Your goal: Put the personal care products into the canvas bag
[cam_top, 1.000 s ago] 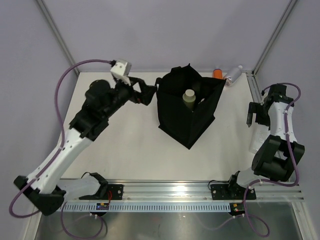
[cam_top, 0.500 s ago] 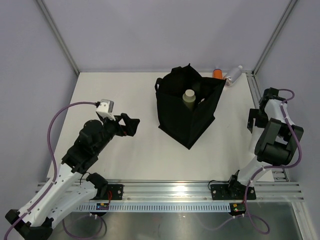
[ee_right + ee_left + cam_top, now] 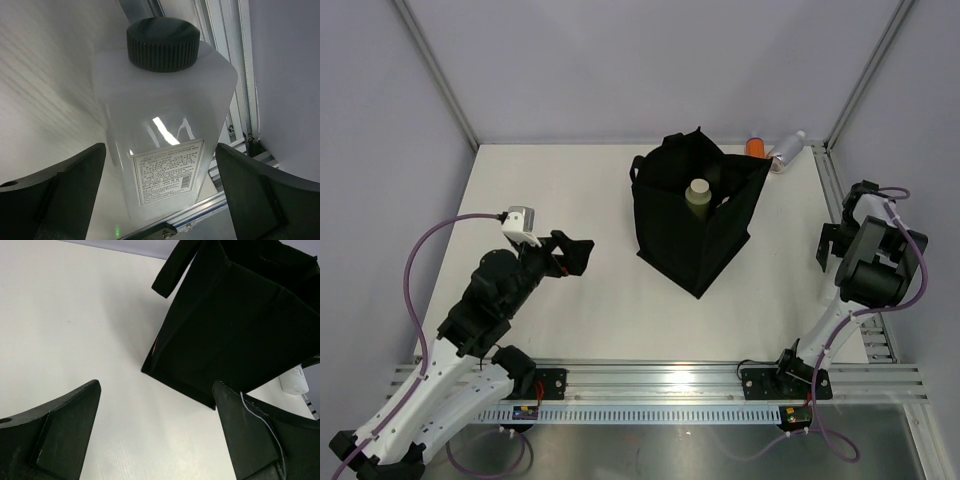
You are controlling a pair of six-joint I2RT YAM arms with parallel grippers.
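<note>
The black canvas bag point(image 3: 698, 225) stands open at the table's middle back, with a sage-green bottle point(image 3: 698, 197) upright inside; the bag also shows in the left wrist view point(image 3: 235, 325). An orange bottle point(image 3: 756, 147) and a small clear bottle point(image 3: 788, 150) lie at the back right corner. My left gripper point(image 3: 577, 254) is open and empty, left of the bag and apart from it point(image 3: 156, 432). My right gripper point(image 3: 827, 246) is open at the right edge. A flat white bottle with a black cap point(image 3: 165, 130) lies between its fingers point(image 3: 65, 190).
A metal rail point(image 3: 235, 75) runs along the table's right edge just beyond the flat bottle. The bag's handle point(image 3: 175, 267) hangs out towards the left arm. The frame rail point(image 3: 660, 380) crosses the near edge.
My left arm has drawn back from the bag's left side towards the near left, its gripper open. My right arm has folded in at the right edge, its gripper staying over the flat bottle.
</note>
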